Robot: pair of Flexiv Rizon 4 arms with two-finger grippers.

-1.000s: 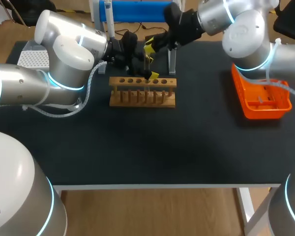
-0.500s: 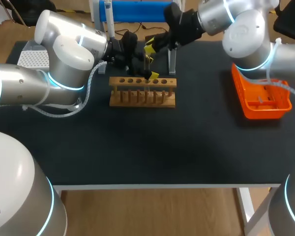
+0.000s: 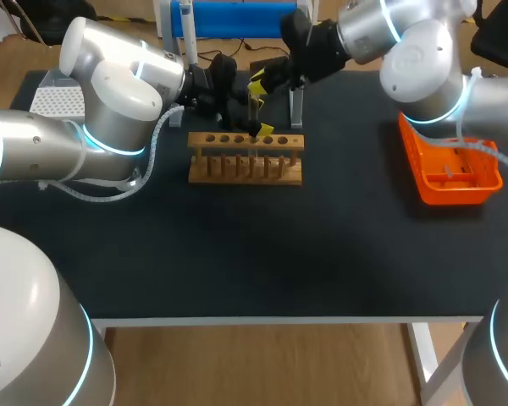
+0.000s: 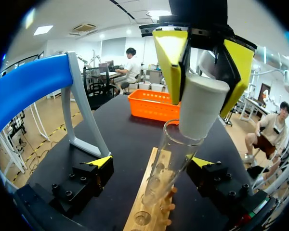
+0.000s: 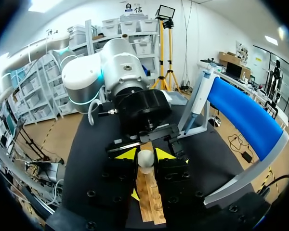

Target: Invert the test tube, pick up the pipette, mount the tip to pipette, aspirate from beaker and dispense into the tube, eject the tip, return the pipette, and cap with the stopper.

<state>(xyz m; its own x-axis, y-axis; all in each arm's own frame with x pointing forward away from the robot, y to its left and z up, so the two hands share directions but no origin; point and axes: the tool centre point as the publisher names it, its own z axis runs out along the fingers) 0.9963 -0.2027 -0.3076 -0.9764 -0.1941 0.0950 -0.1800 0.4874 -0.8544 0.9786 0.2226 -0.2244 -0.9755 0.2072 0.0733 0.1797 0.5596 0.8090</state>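
Note:
A clear test tube (image 4: 164, 161) stands upright in the wooden rack (image 3: 245, 158). My left gripper (image 4: 149, 163) is open wide around the tube's lower part, a yellow tip on either side and neither touching it. Just above, my right gripper (image 4: 201, 98) is shut on a white stopper (image 4: 202, 118), whose lower end sits at the tube's mouth. In the right wrist view the stopper (image 5: 145, 159) shows between that gripper's (image 5: 145, 155) yellow tips, with the rack (image 5: 149, 197) under it. In the head view both grippers meet over the rack's back row, left (image 3: 252, 118) below right (image 3: 256, 86).
The pipette (image 3: 188, 30) hangs on the blue stand (image 5: 241, 110) at the back of the table. An orange basket (image 3: 449, 169) sits at the right, and a white tip box (image 3: 57, 101) at the far left behind my left arm. The dark table (image 3: 262, 254) stretches in front of the rack.
My right arm has barely moved with the stopper. The left arm and the tube have stayed put.

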